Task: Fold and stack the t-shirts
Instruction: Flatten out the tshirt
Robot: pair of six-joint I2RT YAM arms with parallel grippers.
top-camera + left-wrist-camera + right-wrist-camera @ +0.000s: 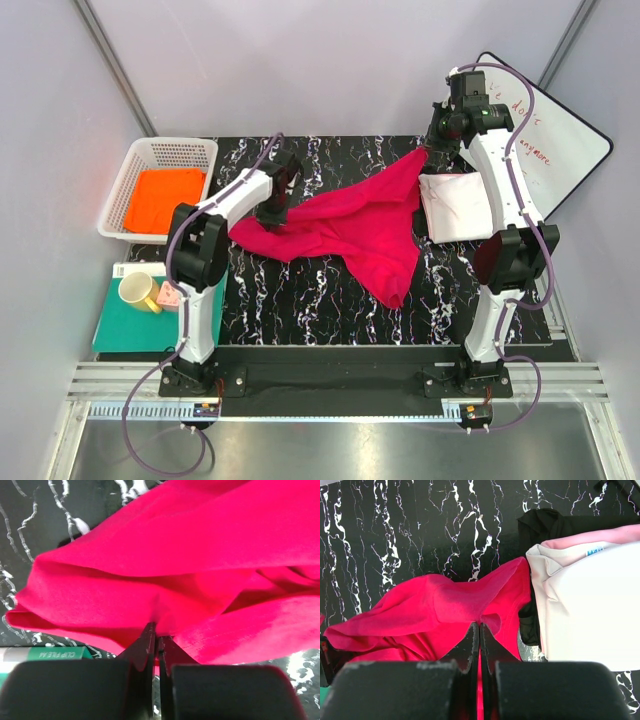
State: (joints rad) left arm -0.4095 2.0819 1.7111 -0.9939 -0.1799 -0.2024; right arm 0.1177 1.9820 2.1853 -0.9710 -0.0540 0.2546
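Note:
The crimson-pink t-shirt lies crumpled across the black marbled mat, stretched between both grippers. My left gripper is shut on its left edge; in the left wrist view the gripper pinches a fold of the cloth. My right gripper is shut on the shirt's far right corner, and the right wrist view shows that gripper closed on the cloth. A folded white t-shirt lies at the right, partly under the right arm. The orange t-shirt lies in the basket.
A white basket stands at the back left. A teal board with a yellow mug sits at the front left. A whiteboard leans at the back right. Dark cloth lies beside the white shirt.

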